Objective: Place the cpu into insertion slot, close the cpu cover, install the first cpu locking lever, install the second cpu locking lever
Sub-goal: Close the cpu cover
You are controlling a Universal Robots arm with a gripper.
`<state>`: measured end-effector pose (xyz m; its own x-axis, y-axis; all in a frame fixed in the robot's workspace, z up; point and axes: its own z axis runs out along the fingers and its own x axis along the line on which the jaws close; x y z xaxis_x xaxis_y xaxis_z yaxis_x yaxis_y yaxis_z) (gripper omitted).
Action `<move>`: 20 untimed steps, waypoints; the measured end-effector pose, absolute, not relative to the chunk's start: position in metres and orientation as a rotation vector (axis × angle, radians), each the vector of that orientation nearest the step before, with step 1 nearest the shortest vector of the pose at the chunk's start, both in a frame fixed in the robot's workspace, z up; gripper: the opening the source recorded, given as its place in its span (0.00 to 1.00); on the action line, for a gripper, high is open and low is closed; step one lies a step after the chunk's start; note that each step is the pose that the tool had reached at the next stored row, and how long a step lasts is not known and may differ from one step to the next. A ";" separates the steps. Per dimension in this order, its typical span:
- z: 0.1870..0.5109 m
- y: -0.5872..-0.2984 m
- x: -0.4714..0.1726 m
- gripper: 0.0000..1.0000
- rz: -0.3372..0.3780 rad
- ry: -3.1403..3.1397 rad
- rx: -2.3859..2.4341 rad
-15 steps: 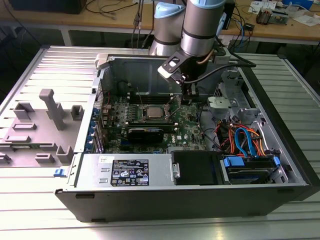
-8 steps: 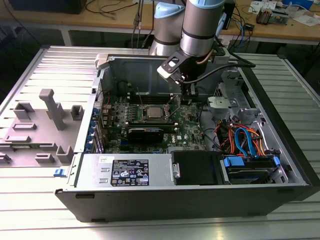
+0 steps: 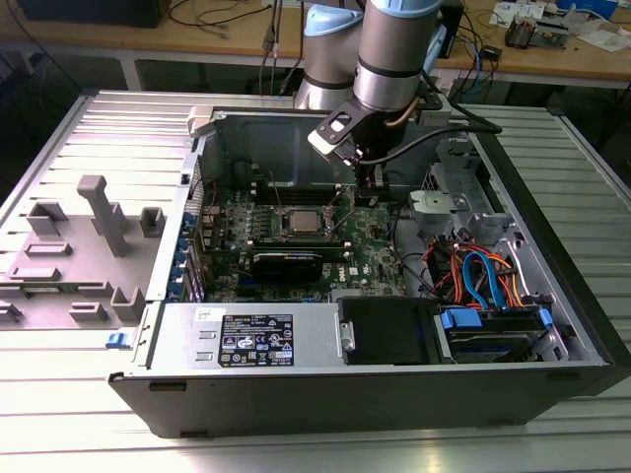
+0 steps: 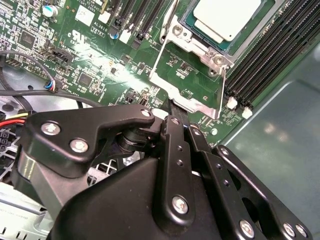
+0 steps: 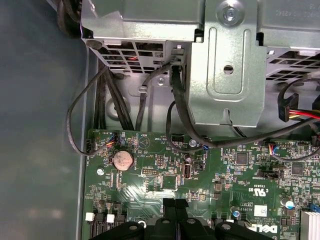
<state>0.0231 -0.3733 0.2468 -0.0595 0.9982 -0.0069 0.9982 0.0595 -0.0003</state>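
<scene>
In the first wrist view the gripper [image 5: 175, 203] hangs over the circuit board [image 5: 165, 175] with its fingers pressed together. In the second wrist view its tips meet the free edge of the cpu cover [image 4: 195, 101], which is swung open off the socket; they do not pinch it. Beyond it the cpu [image 4: 227, 17] lies seated in the insertion slot [image 4: 197, 42], mid-board beside the memory slots [image 4: 270, 55].

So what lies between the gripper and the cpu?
The open cpu cover stands between the gripper and the cpu, in the second wrist view.
</scene>
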 end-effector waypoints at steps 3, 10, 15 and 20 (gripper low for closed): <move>0.247 -0.373 0.023 0.11 -0.008 2.283 2.151; 0.245 -0.373 0.014 0.11 -0.013 2.286 2.154; 0.245 -0.373 0.013 0.11 -0.013 2.286 2.154; 0.245 -0.373 0.012 0.11 -0.013 2.286 2.154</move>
